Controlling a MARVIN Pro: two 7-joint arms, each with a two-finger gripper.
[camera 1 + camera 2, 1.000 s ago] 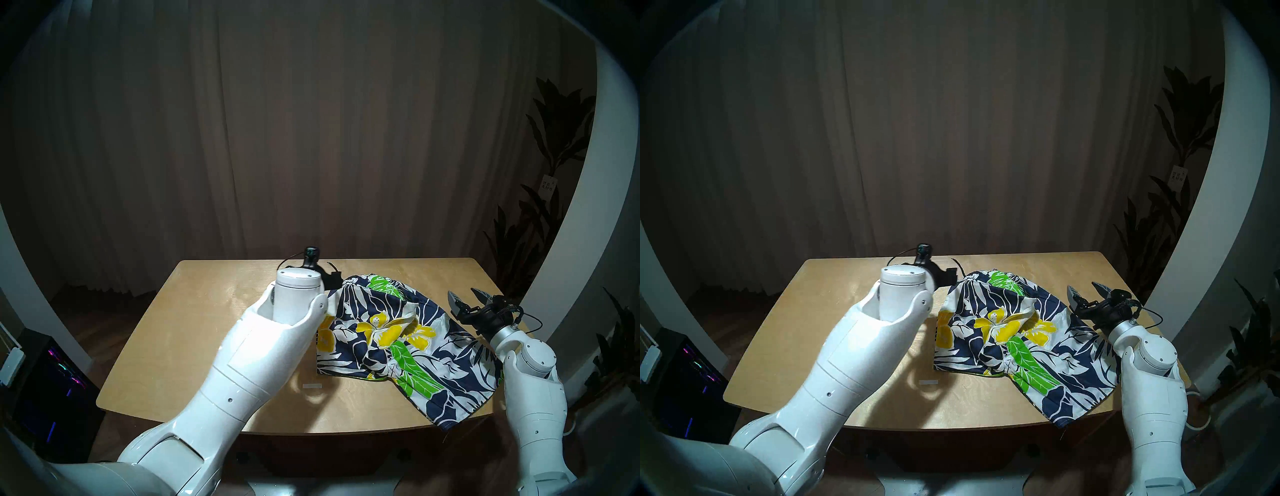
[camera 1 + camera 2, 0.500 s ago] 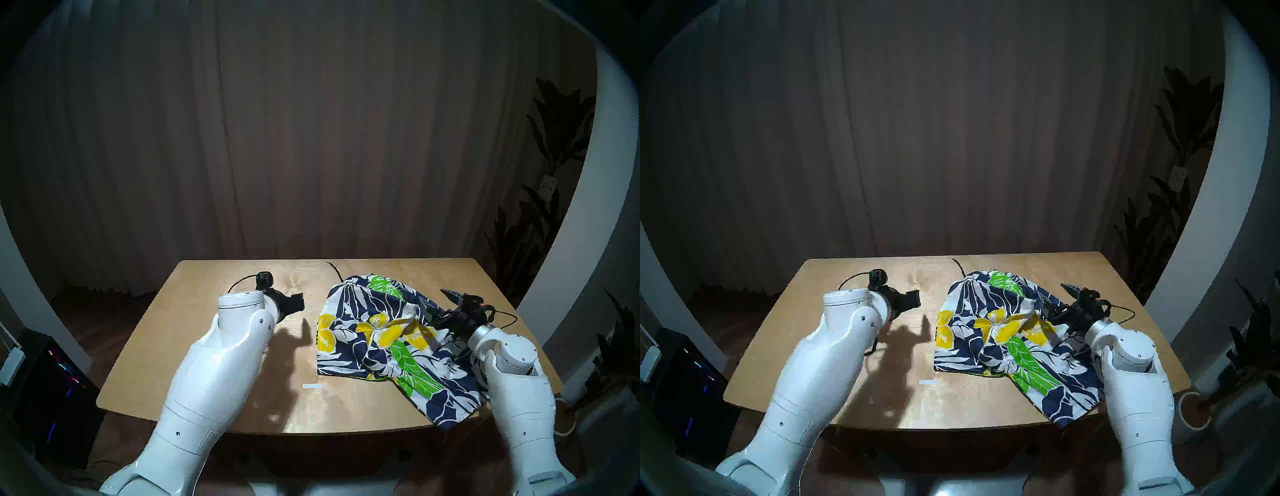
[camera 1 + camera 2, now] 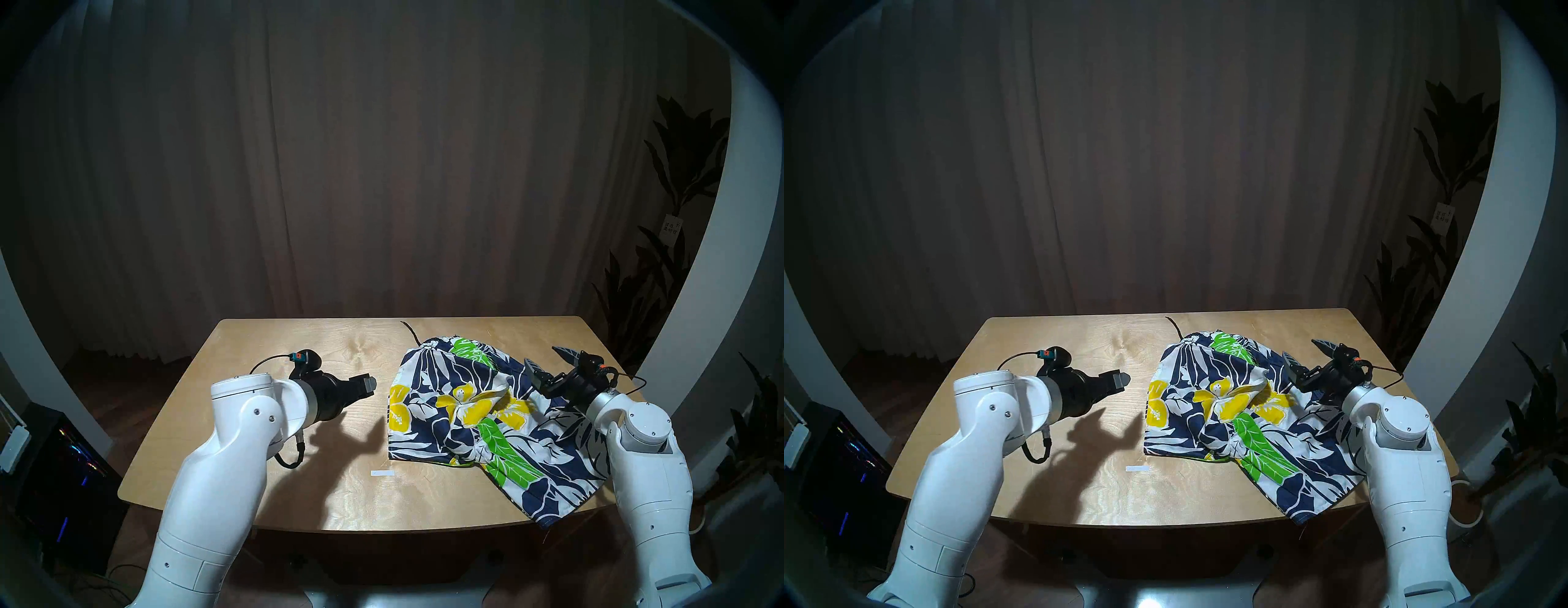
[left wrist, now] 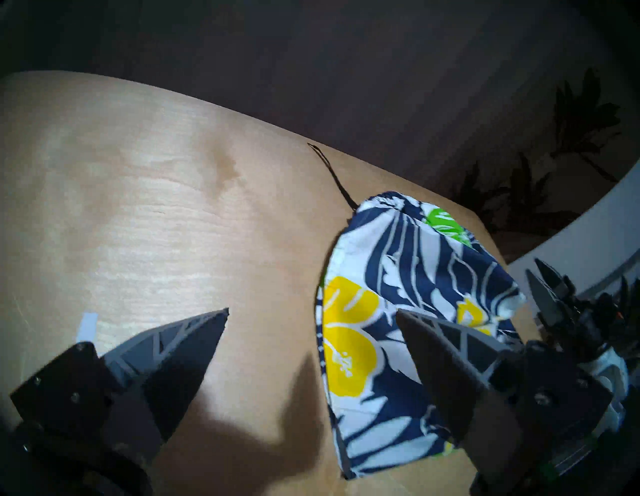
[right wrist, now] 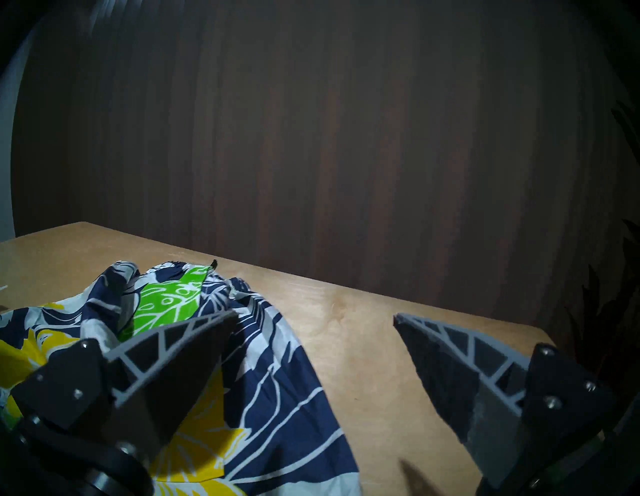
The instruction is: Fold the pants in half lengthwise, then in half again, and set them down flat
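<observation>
**Both grippers open, shorts lying loose on the table**

Nearest the robot, one leg of the pants (image 3: pixel 479 424) droops over the front right edge of the wooden table (image 3: pixel 263 429). The rest of these floral shorts lies rumpled on the table's right half, folded over but not flat, with wrinkles across the top layer. A small white strip (image 3: pixel 382 473) sits on the bare wood just left of their near edge.

Farther in, the left gripper (image 4: pixel 311 313) hangs over the bare wood to the left of the shorts, its jaws spread and empty. The right gripper (image 5: pixel 313 317) hovers above the shorts' right side, jaws wide apart, holding nothing.

Beyond them, the black drawstring (image 3: pixel 410 331) trails from the waistband toward the far edge. A dark curtain (image 3: pixel 382 170) closes the background.
</observation>
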